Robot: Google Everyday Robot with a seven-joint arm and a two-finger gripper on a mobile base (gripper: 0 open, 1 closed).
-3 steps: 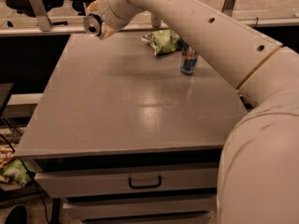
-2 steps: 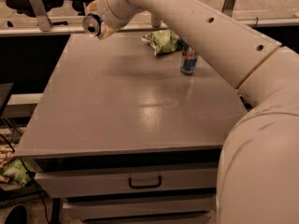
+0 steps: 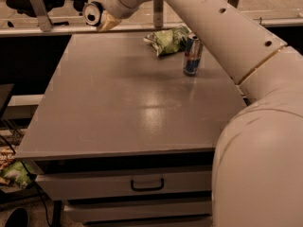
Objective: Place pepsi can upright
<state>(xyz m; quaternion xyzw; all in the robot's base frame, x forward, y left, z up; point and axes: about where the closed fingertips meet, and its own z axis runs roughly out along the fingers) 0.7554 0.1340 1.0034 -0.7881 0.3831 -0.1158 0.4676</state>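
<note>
My gripper (image 3: 100, 12) is above the table's far left corner, at the end of the white arm that reaches in from the right. It is shut on the pepsi can (image 3: 92, 14), a short dark can held on its side in the air. The can's silver end faces the camera. One beige finger (image 3: 107, 21) shows under the can. The can's body and logo are mostly hidden by the gripper.
A tall slim silver-and-blue can (image 3: 191, 56) stands upright at the back right of the grey table (image 3: 118, 108). A green chip bag (image 3: 165, 40) lies behind it. The table has drawers below (image 3: 147, 186). A rail and chairs are behind the table.
The gripper, still holding the can, has risen slightly above the far left corner. The slim can and the bag have not moved.
</note>
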